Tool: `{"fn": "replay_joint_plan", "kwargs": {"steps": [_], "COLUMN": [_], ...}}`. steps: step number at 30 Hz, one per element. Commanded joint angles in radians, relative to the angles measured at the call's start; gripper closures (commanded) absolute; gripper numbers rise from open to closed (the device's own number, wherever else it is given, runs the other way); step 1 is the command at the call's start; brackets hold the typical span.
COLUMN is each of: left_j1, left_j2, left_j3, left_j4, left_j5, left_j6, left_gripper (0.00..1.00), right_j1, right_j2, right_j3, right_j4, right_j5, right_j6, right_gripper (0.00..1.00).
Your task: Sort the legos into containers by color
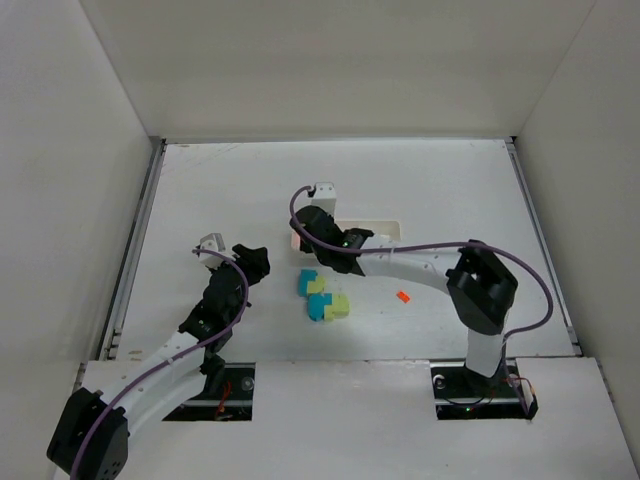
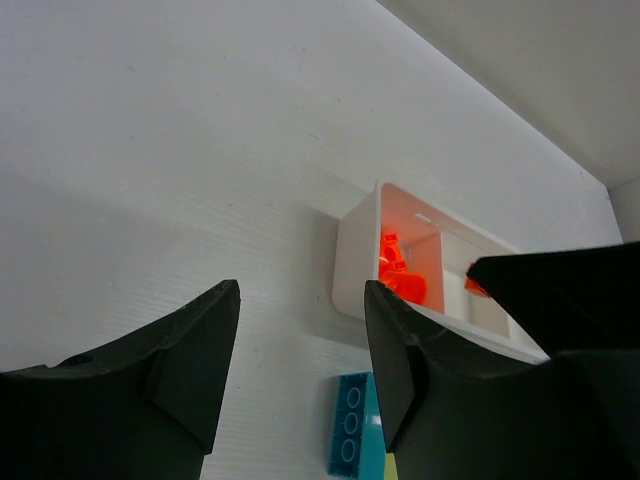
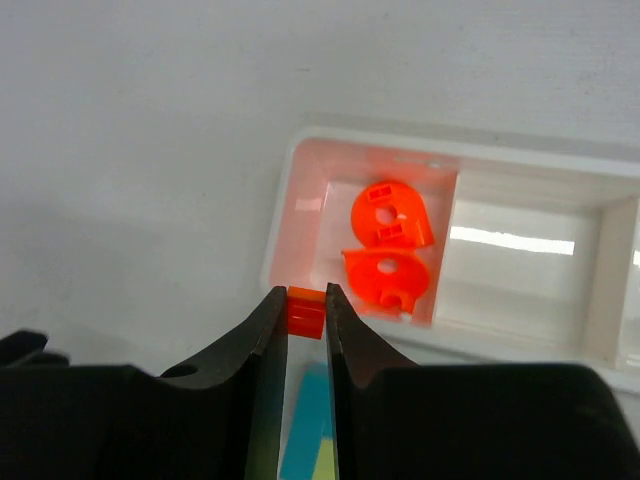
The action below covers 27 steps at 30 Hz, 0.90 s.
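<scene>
The right end effector (image 3: 306, 300) pinches a small orange-red lego (image 3: 305, 315) between its fingertips, with only the tip of the block caught. My advice is to carry it slowly and level, because a jolt could flick it out. Just beyond the fingers lies the white tray (image 3: 540, 152). Its end compartment (image 3: 325, 195) already holds two orange-red pieces (image 3: 392, 212), so that is the right bin. From the wrist view the block looks to be at the near wall, and I cannot tell whether it has cleared it. I would move a little further over the wall, come low over the bare floor beside the two pieces, and only then part the fingers, so the block drops short and does not bounce into the next compartment. As for the rest, a cluster of teal and yellow-green legos (image 1: 340, 303) sits on the surface (image 1: 200, 180) just nearer than the tray, under the right arm's reach. A loose orange-red lego (image 1: 403, 297) lies apart to their right. The left end effector (image 2: 300, 310) is off to the left with its fingers spread and nothing between them, pointing toward the tray's end. It is near enough that the two arms could crowd each other there.
</scene>
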Motion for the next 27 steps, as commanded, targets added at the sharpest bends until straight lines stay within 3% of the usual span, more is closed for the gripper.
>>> {"fn": "replay_joint_plan", "kwargs": {"steps": [1, 8, 11, 12, 17, 22, 24, 27], "left_j1": [-0.006, -0.006, -0.006, -0.006, -0.006, -0.008, -0.011, -0.017], "left_j2": [-0.006, -0.002, -0.003, -0.003, 0.001, -0.006, -0.005, -0.002], "left_j3": [0.001, 0.001, 0.001, 0.001, 0.001, -0.002, 0.0, 0.001], "left_j4": [0.024, 0.028, 0.028, 0.028, 0.03, 0.031, 0.033, 0.033], "left_j5": [-0.008, -0.003, -0.001, -0.001, -0.001, -0.001, 0.0, -0.004], "left_j6": [0.013, 0.008, 0.007, 0.007, 0.007, 0.002, 0.002, 0.001], "left_gripper": [0.49, 0.49, 0.49, 0.49, 0.49, 0.49, 0.49, 0.49], "right_j1": [-0.029, -0.044, -0.059, -0.067, -0.114, -0.206, -0.223, -0.233], "right_j2": [0.052, 0.026, -0.042, -0.072, -0.299, -0.551, -0.606, -0.637], "right_j3": [0.081, 0.081, 0.006, -0.028, -0.312, -0.636, -0.71, -0.776], "right_j4": [0.066, 0.075, 0.1, 0.107, 0.092, -0.099, -0.156, -0.184], "right_j5": [-0.015, -0.015, -0.013, -0.013, 0.049, 0.073, 0.06, 0.001], "right_j6": [-0.059, -0.062, -0.056, -0.054, 0.004, 0.194, 0.232, 0.246], "right_gripper": [0.76, 0.55, 0.53, 0.54, 0.77, 0.81, 0.76, 0.51]}}
